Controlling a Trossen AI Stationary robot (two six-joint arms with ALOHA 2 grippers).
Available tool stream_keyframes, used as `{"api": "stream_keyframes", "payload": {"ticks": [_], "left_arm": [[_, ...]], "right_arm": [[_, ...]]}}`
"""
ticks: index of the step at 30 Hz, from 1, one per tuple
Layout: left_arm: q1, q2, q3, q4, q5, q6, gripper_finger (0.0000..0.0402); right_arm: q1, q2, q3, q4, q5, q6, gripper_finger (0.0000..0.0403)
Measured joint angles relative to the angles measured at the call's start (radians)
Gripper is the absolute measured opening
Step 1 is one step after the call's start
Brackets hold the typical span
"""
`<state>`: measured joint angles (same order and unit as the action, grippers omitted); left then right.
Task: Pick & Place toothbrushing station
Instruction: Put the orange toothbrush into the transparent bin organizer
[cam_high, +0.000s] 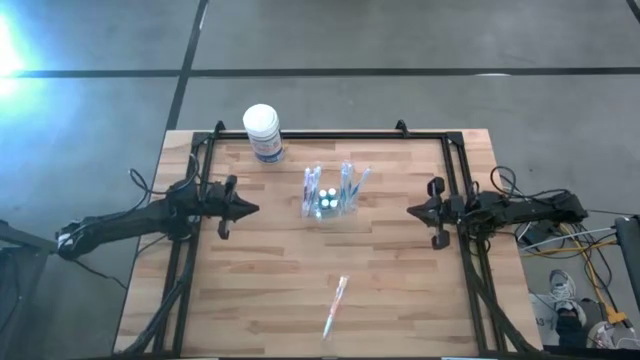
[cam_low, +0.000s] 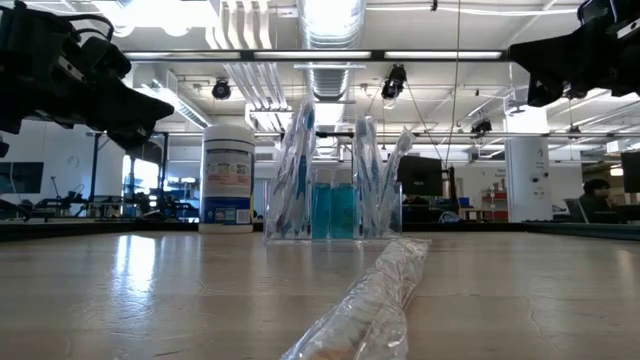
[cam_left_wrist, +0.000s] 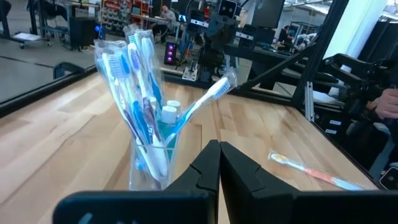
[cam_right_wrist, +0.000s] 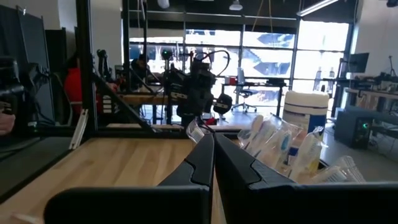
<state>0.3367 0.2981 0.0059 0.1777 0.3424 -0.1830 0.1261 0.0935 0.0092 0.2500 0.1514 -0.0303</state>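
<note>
The toothbrushing station (cam_high: 328, 200) is a clear plastic holder standing upright on its base on the wooden table (cam_high: 250, 290), behind the middle. It holds several wrapped toothbrushes leaning outward, and shows in the low view (cam_low: 333, 212) and both wrist views (cam_left_wrist: 150, 168) (cam_right_wrist: 283, 152). One wrapped toothbrush (cam_high: 335, 307) lies flat on the table near the front (cam_low: 372, 295) (cam_left_wrist: 314, 173). My left gripper (cam_high: 254, 209) (cam_left_wrist: 219, 152) hangs shut left of the station, clear of it. My right gripper (cam_high: 411, 211) (cam_right_wrist: 212, 142) hangs shut right of the station, also clear.
A white cylindrical tub with a blue label (cam_high: 262, 131) (cam_low: 228, 175) (cam_right_wrist: 305, 109) stands at the table's far left, behind the station. A black frame (cam_high: 330, 134) runs along the far edge and both sides. Bare wood lies between the station and the lying toothbrush.
</note>
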Motion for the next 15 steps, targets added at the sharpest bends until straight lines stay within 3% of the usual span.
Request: {"api": "stream_keyframes", "payload": {"ticks": [15], "left_arm": [[0.0, 0.0, 0.0, 0.0, -0.002, 0.022, 0.0012]], "right_arm": [[0.0, -0.02, 0.0, -0.038, -0.001, 0.031, 0.0008]]}}
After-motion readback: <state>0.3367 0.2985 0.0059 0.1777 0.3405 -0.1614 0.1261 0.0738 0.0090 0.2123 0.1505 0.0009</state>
